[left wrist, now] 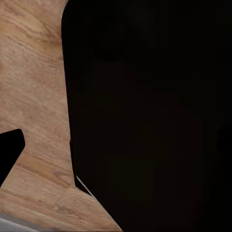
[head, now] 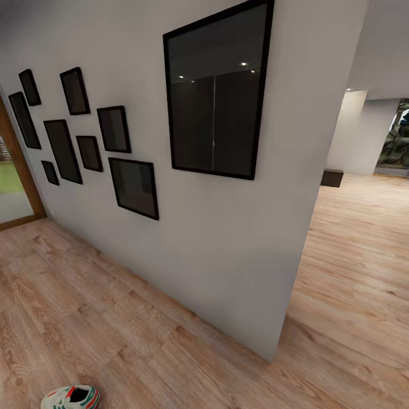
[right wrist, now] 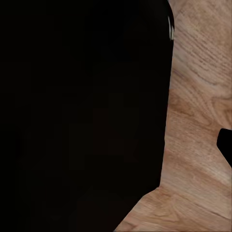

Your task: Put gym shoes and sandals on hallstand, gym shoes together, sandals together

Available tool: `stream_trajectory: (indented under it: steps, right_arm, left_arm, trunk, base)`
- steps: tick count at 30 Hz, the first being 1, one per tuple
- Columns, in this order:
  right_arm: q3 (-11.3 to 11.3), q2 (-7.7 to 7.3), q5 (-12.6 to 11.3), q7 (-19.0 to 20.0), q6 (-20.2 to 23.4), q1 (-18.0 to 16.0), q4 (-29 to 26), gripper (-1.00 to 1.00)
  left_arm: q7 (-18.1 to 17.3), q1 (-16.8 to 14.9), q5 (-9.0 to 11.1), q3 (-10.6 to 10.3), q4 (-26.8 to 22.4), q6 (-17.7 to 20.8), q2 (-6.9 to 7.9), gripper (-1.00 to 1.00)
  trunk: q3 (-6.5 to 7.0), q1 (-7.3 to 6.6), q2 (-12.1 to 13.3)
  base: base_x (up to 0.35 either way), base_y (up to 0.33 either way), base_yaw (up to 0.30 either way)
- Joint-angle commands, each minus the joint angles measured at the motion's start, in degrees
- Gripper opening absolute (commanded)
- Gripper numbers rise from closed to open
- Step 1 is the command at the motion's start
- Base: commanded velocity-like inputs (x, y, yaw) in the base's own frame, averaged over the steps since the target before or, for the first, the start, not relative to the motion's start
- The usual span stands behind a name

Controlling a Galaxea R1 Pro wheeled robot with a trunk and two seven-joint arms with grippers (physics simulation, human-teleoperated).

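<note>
step: looks like the searching/driving bit, nothing picked up yet
gym shoe (head: 70, 397): one white sneaker lying on the corridor floor (head: 85, 318), right at the bottom edge of the head view
pincers: can't tell if they're apart or together
next: probably tilt down, roll closer to that shoe

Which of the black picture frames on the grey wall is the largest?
The largest frame hangs alone nearest the wall's corner, right of the cluster of smaller frames, and its dark glass reflects ceiling lights.
</note>
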Motion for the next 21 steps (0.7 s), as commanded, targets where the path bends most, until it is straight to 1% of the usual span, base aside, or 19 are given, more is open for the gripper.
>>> stream_trajectory:
  steps: [1,3,6,9,11,12,14,17,21]
  right_arm:
    - [-0.1,0.33,0.0,-0.2,0.1,-0.3,-0.3,1.0]
    - [0.1,0.81,0.1,-0.2,0.4,-1.0,-1.0,1.0]
    - [0.1,0.81,0.1,-0.2,0.4,-1.4,-2.0,1.0]
    - [0.3,1.04,0.1,-0.3,0.6,-1.5,-2.1,1.0]
    - [0.4,1.01,0.1,-0.3,0.7,-1.9,-2.1,1.0]
    - [0.3,0.68,0.0,-0.3,0.8,-2.2,-2.3,1.0]
    - [0.3,0.54,0.0,-0.2,0.8,-2.8,-2.4,1.0]
    - [0.2,0.43,0.0,-0.3,0.9,-3.4,-2.6,1.0]
    - [0.2,0.39,0.1,-0.3,1.0,-3.5,-3.1,1.0]
  left_arm:
    - [-0.2,0.3,0.3,0.3,-0.3,-0.3,-0.19,1.0]
    - [-0.2,1.0,0.3,0.5,-0.2,-0.4,-0.44,1.0]
    - [-0.2,1.2,0.3,0.5,-0.1,-0.4,-0.44,1.0]
    - [-0.2,0.9,-0.1,0.6,0.8,0.6,-0.66,1.0]
    - [-0.2,0.8,-0.2,0.6,1.1,0.8,-0.69,1.0]
    - [-0.2,0.7,-0.2,0.7,1.2,1.2,-0.37,1.0]
    - [-0.2,0.6,-0.1,0.8,1.2,1.3,-0.25,1.0]
    - [-0.2,0.5,0.5,1.4,1.1,1.3,-0.06,1.0]
    - [-0.2,0.2,1.7,2.4,0.5,1.1,0.27,1.0]
  trunk:
    - [-0.03,0.0,0.0]
    - [-0.03,0.0,0.0]
    - [-0.03,0.0,0.0]
    - [-0.03,0.0,0.0]
    - [-0.03,0.0,0.0]
    - [-0.03,0.0,0.0]
    - [-0.03,0.0,0.0]
    - [-0.03,0.0,0.0]
    - [-0.03,0.0,0.0]
  base:
    - [0.0,0.0,0.0]
    - [0.0,0.0,0.0]
    - [0.0,0.0,0.0]
    - [0.0,0.0,0.0]
    - [0.0,0.0,0.0]
    - [0.0,0.0,0.0]
    - [0.0,0.0,0.0]
    - [0.0,0.0,0.08]
    - [0.0,0.0,0.205]
